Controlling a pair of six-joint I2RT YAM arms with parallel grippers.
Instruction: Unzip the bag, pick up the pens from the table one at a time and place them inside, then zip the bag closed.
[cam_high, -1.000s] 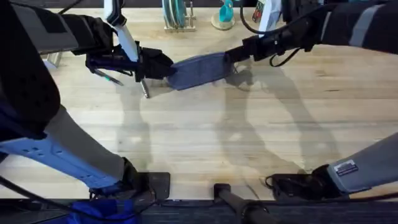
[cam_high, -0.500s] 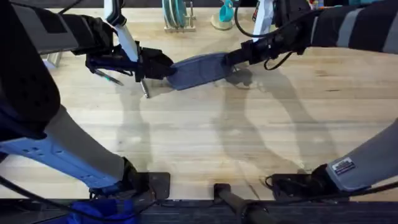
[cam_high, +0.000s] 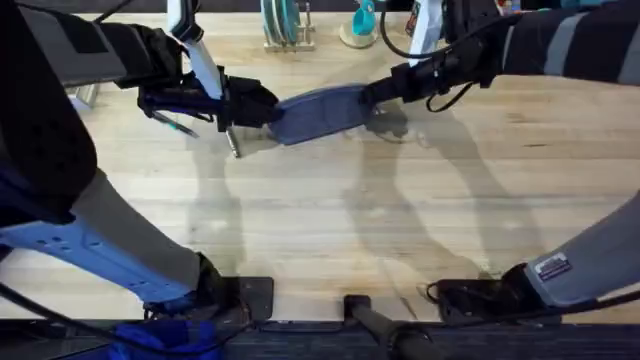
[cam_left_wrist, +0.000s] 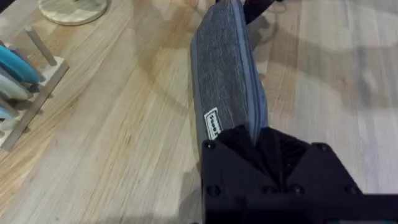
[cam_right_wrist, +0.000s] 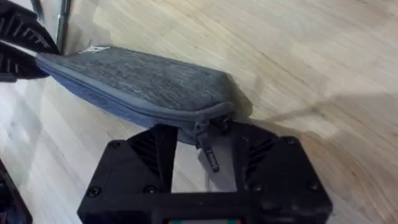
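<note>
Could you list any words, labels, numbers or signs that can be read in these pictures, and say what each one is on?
None can be read.
Small white tag on the bag, in the left wrist view: dark print, too blurred to read.
White sticker on the right arm near its base, in the overhead view: dark marks, too small to read.
Strip of coloured marks on the right pincer's body, in the right wrist view: cut off at the edge, unreadable.

left arm (cam_high: 90, 45): I see black links — pale grey lower segment, blue base piece
right arm (cam_high: 560, 40): black with grey band, white label by its base
cables: black loops — near right gripper (cam_high: 385, 90)
gripper bodies: black, screw holes
</note>
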